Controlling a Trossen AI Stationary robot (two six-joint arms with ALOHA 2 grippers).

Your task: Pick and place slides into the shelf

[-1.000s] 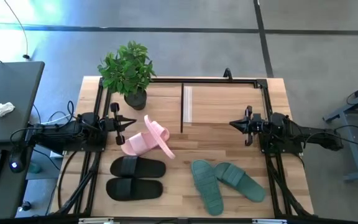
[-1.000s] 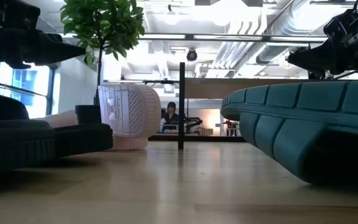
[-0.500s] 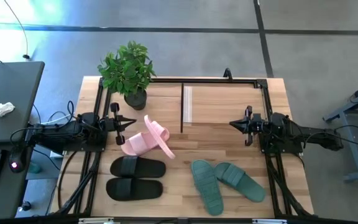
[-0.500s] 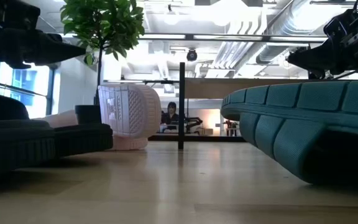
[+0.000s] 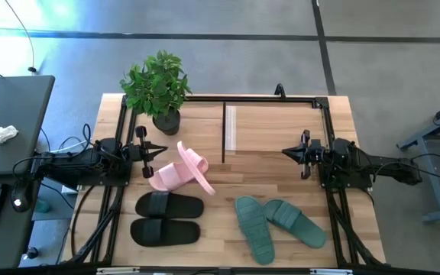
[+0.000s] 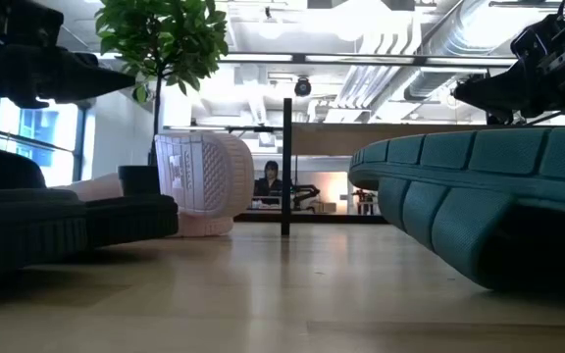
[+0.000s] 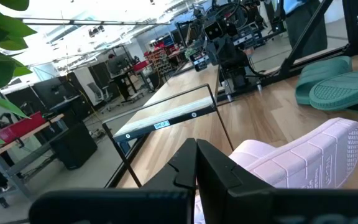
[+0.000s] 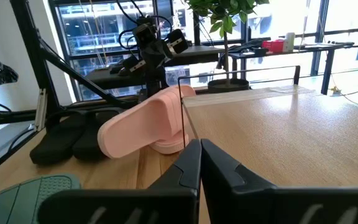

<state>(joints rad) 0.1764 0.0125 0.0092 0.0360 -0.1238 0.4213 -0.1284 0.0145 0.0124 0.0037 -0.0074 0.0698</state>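
two pale pink slides (image 5: 178,173) piled together, two black slides (image 5: 166,218) near the table's front-left corner, two dark green slides (image 5: 273,223) toward the front-right, one shelf (image 5: 270,126) at the back edge, one potted plant (image 5: 157,90) back-left

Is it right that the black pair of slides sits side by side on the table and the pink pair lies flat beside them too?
Not quite. The black slides do sit side by side on the table, but the pink slides do not lie flat: one leans tipped up on edge against the other. The high view shows it, and the right wrist view confirms it.
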